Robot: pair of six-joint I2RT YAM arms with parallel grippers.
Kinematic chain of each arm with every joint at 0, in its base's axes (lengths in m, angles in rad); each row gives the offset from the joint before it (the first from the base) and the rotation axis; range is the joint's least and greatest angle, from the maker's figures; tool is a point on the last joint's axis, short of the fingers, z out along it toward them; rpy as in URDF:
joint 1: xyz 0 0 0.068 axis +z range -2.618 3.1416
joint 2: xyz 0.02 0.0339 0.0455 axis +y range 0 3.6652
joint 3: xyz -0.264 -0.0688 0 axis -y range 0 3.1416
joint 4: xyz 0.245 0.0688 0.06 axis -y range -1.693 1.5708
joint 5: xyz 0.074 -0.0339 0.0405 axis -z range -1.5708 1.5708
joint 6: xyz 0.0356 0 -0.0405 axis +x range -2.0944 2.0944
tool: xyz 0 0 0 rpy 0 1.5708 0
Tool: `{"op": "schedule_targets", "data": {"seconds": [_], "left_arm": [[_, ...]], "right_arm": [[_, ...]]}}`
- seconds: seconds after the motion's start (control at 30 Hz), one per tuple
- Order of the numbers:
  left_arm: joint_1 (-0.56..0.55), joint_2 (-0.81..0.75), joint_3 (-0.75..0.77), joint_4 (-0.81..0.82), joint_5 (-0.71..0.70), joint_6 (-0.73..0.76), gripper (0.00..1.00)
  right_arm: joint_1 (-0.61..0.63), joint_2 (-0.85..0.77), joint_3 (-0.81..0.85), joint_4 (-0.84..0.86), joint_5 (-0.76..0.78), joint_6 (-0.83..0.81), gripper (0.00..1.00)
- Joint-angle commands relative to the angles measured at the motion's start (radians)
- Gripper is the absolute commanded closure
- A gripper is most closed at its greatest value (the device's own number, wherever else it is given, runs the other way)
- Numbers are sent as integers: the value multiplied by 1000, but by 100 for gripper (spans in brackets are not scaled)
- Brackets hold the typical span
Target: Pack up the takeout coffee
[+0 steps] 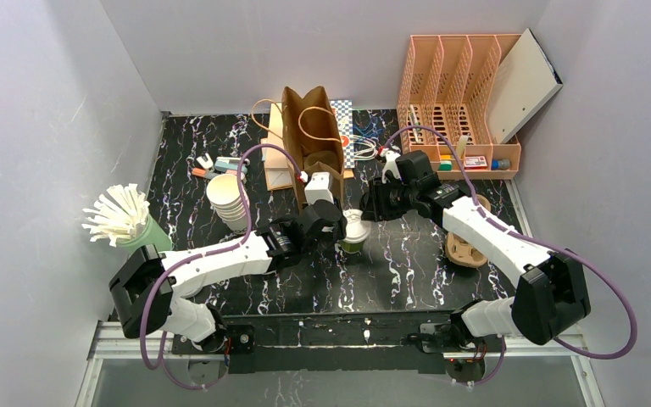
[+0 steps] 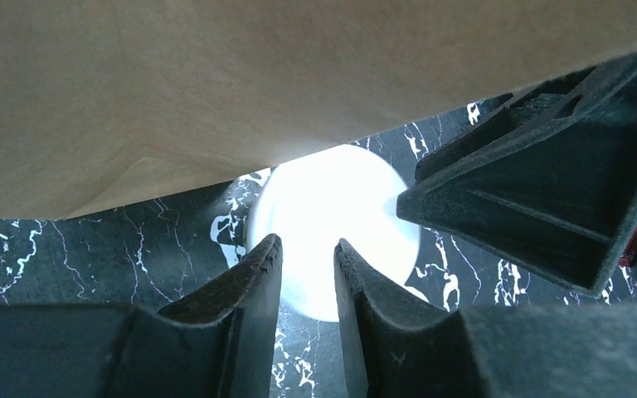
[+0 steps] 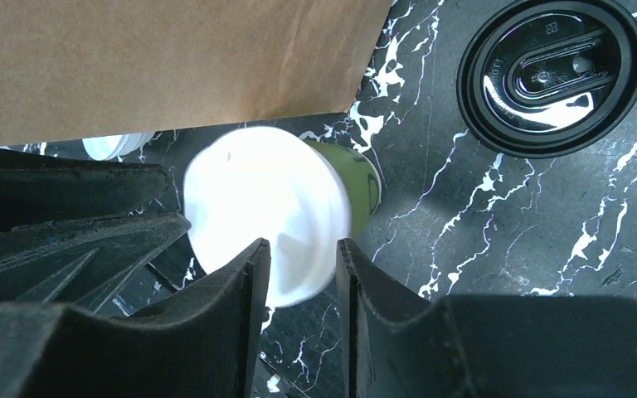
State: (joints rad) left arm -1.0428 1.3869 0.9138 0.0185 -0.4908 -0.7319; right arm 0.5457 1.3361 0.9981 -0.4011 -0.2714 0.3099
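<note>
Takeout coffee cup (the green-sided, white-lidded one) sits on the marbled table just beside the paper bag. Left gripper and right gripper meet at its lid, jaws narrowly parted; whether either pinches it I cannot tell.

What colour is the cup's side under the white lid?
The cup is green; clearest in right wrist view.
</note>
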Motion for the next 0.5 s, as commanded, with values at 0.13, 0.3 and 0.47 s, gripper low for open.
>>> {"op": "schedule_targets", "data": {"seconds": [0.13, 0.3, 0.47], "left_arm": [[-2, -22, 35, -12, -35, 15, 71], [-2, -40, 24, -12, -41, 12, 71], [1, -59, 14, -38, -44, 13, 71]], "right_arm": [[6, -38, 55, -11, 1, 0, 49], [6, -44, 43, -4, 3, 17, 56], [5, -85, -2, 25, 18, 49, 58]]}}
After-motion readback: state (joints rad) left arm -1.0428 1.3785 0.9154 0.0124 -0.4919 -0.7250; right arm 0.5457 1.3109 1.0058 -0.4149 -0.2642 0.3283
